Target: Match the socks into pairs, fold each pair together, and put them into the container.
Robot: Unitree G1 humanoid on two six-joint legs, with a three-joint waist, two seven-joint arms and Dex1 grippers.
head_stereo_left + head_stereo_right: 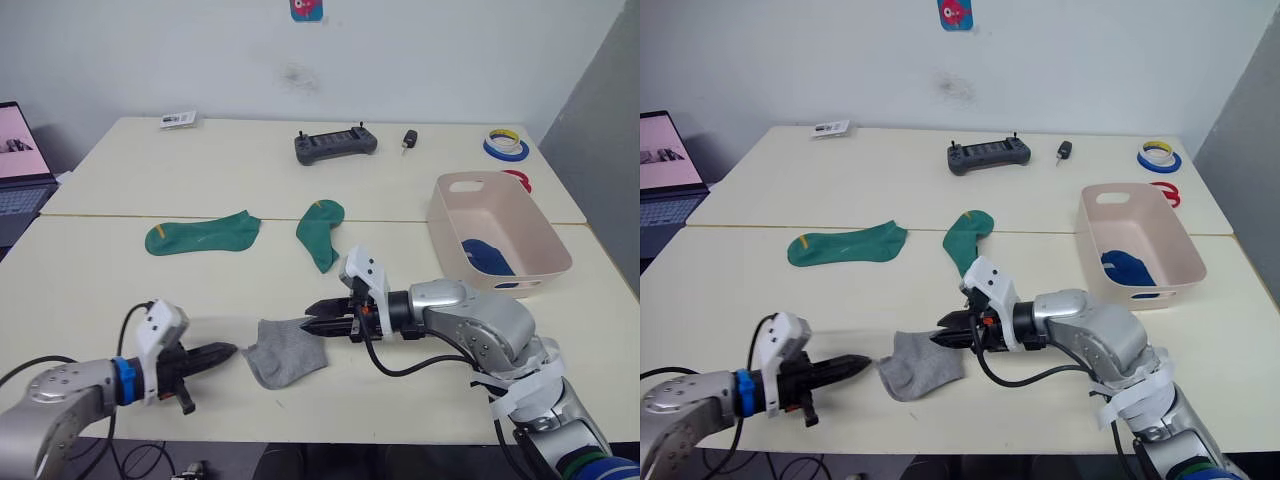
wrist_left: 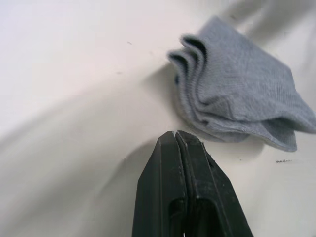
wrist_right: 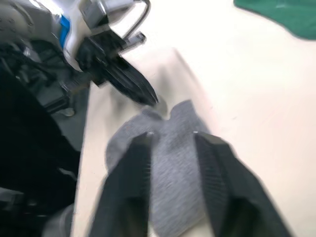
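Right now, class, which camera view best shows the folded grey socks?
The left wrist view: the grey socks show their stacked layers unobstructed. Both eye views show them flat on the table; in the right wrist view, the right hand's fingers partly cover them.

On the pale table (image 1: 120,290), the folded grey sock bundle (image 1: 285,356) lies near the front edge, between the left gripper (image 1: 222,352) and right gripper (image 1: 312,322); two green socks (image 1: 203,236) (image 1: 321,233) lie behind it; the pale pink plastic tub (image 1: 540,235) stands at the right, a blue sock (image 1: 486,254) in it; a black controller (image 1: 335,145) lies at the back.
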